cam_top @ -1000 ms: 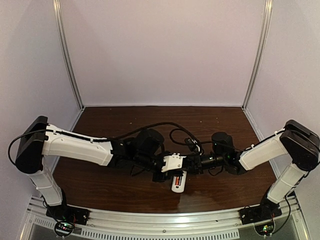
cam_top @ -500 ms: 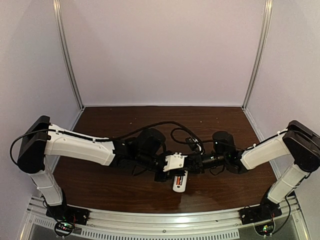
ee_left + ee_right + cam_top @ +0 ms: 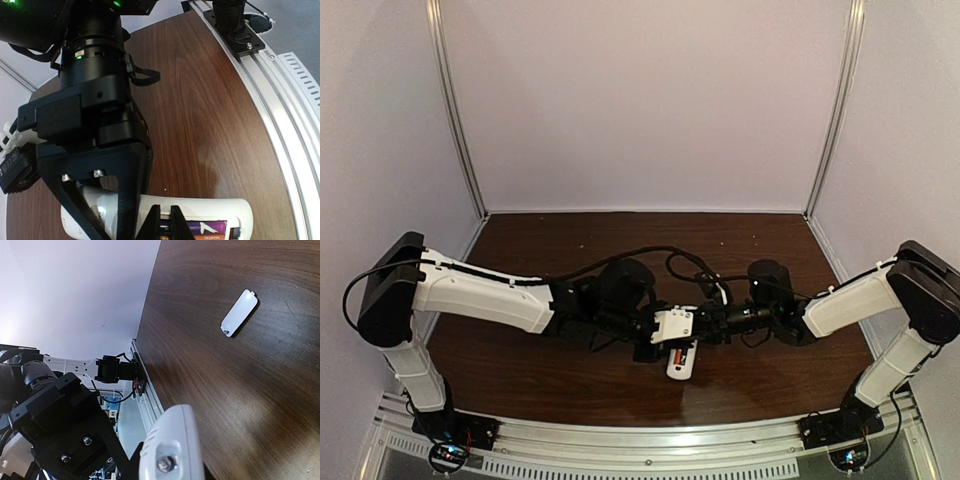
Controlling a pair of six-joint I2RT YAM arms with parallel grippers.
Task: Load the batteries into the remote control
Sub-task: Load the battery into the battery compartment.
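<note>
Where the left arm [image 3: 480, 295] and right arm [image 3: 845, 300] meet over the table [image 3: 540, 380], the top view shows one remote control [image 3: 681, 364] held up near the front edge, back upward, its long axis running near to far with a slight lean. From the left wrist, the remote lies across the bottom of the picture, rounded end to the right. Two batteries sit lengthwise side by side in its recess: one purple battery [image 3: 202, 226] and one orange battery [image 3: 215, 237]. The left gripper [image 3: 165, 222] has its tips drawn almost together just over the recess; whether they pinch anything cannot be told. The right gripper [image 3: 102, 220] straddles the remote's other end, a finger against each long side, clamping it. From the right wrist, one white battery cover [image 3: 240, 312] lies flat on the wood, slanted
</note>
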